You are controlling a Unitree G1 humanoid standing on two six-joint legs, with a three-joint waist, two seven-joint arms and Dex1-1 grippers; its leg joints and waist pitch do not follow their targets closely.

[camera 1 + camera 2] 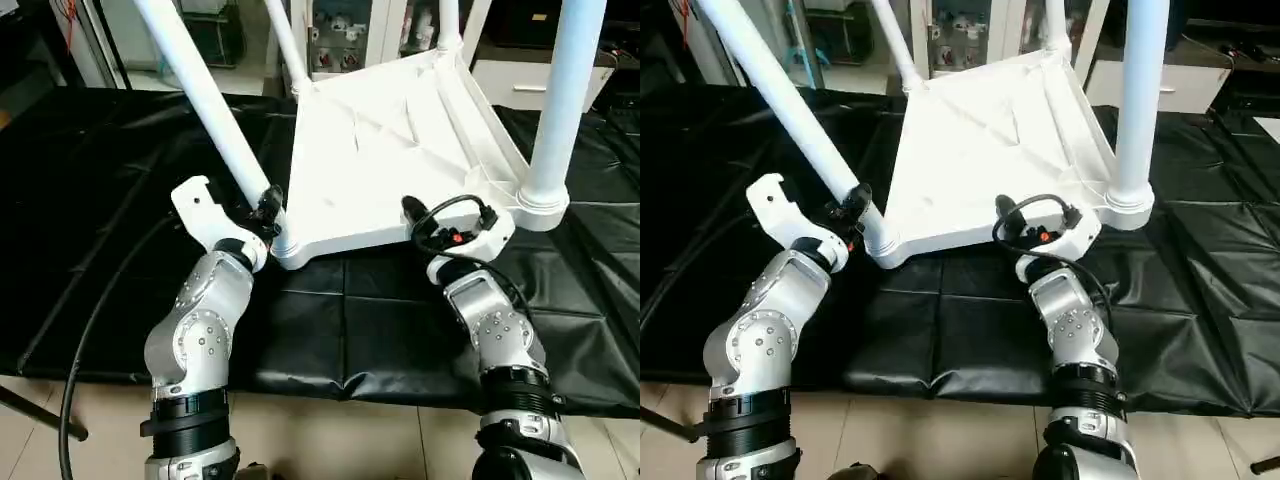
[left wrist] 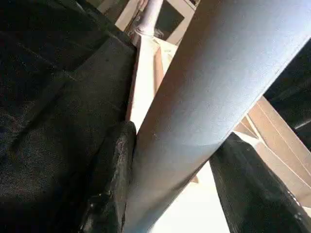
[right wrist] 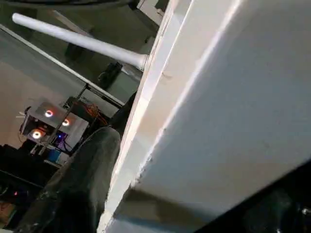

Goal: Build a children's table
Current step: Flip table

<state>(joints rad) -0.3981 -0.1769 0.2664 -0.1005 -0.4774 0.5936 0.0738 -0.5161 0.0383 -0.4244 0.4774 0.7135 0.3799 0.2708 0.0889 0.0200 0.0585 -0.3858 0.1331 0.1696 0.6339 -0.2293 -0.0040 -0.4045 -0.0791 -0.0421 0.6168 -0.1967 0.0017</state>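
The children's table top lies upside down and tilted on the black mat, ribbed underside up. Legs stand in its corner sockets: a slanted front-left leg, a front-right leg and two at the back. My left gripper is shut on the front-left leg just above its socket. In the left wrist view a black finger presses against that leg. My right gripper sits at the top's front rim near the right corner. The right wrist view has that rim directly in front.
A black padded mat covers the low work surface, its front edge running just ahead of my forearms, with tiled floor below. A black cable loops down at the left. White cabinets and shelves stand behind the table.
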